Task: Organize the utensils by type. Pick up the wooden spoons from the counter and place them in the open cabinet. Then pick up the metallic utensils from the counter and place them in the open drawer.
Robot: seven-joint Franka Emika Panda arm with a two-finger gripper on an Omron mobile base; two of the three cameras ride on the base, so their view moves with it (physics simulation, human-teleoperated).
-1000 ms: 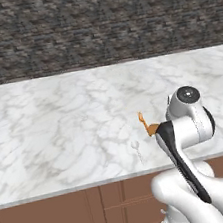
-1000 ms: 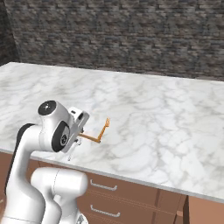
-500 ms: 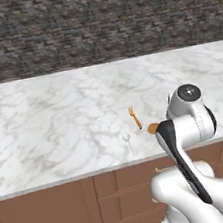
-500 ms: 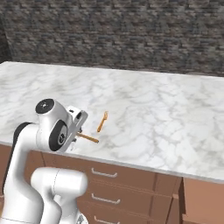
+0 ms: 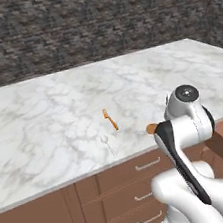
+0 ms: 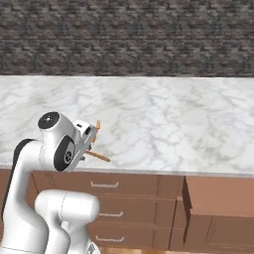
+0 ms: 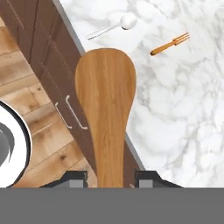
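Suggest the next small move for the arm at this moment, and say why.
Probably carry the large wooden spoon up toward the open cabinet. The gripper is shut on its handle, and its bowl hangs over the counter edge. The silvery spoon and the fork lie on the marble and can wait.

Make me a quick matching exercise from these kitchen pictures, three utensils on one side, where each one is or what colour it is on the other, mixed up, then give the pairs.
Column one:
1. large wooden spoon
2. small spoon
3. fork

Column two:
A. pale silvery-white, lying on the counter near its front edge
B. orange-brown, with tines, lying on the marble
C. held between the fingers of the gripper, bowl pointing away from the hand

Pairs: 1-C, 2-A, 3-B
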